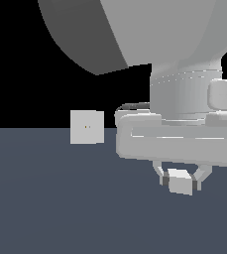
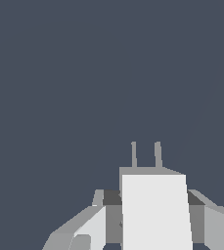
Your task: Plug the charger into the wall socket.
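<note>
You've got the arm (image 1: 184,59) filling the upper frame in the exterior view, hanging over the dark surface (image 1: 45,208). The wall socket (image 1: 87,127) stands upright at about nine o'clock from your tool (image 1: 180,180), well apart and unplugged. The tool is clenched on the charger (image 1: 180,183), lifted off the surface, its two prongs (image 2: 145,155) showing clear. Grasp done; transport, alignment and insertion all remain.

the charger (image 1: 180,182), a small off-white block with two prongs, sat clamped in the claw (image 1: 181,181); the wall socket (image 1: 87,127) stood upright, well apart from it.
</note>
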Controlling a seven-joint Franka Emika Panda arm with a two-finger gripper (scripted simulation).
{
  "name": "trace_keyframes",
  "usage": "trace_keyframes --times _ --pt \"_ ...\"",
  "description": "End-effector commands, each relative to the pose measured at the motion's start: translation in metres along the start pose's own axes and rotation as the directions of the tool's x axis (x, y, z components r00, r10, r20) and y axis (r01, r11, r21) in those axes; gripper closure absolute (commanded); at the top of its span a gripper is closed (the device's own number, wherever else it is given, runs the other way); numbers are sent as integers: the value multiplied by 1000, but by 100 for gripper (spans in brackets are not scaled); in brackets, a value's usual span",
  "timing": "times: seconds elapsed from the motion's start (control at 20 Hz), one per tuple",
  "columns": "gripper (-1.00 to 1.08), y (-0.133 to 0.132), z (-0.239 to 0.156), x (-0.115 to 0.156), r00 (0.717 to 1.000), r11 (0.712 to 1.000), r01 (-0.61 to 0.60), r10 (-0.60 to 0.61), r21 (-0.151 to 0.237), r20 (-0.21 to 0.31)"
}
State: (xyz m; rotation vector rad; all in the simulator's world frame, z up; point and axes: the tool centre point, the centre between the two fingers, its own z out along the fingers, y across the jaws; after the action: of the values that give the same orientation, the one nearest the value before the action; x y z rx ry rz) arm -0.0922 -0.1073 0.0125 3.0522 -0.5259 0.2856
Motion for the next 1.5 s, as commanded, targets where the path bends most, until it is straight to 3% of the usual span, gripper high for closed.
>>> trace_keyframes --times 0.0,0.45,0.6,1.0,1.25,1.45 --pt "108 -4 -2 3 1000 1000 13 -13 2 -1" --pt "108 -53 -22 32 982 982 187 -187 32 -5" --pt "108 -85 -35 45 958 957 287 -287 50 -10" --pt "108 -162 -67 61 862 857 507 -507 93 -28" --pt "108 -186 -76 61 823 817 567 -567 106 -34" --pt "108 -190 -78 61 816 810 576 -576 108 -35"
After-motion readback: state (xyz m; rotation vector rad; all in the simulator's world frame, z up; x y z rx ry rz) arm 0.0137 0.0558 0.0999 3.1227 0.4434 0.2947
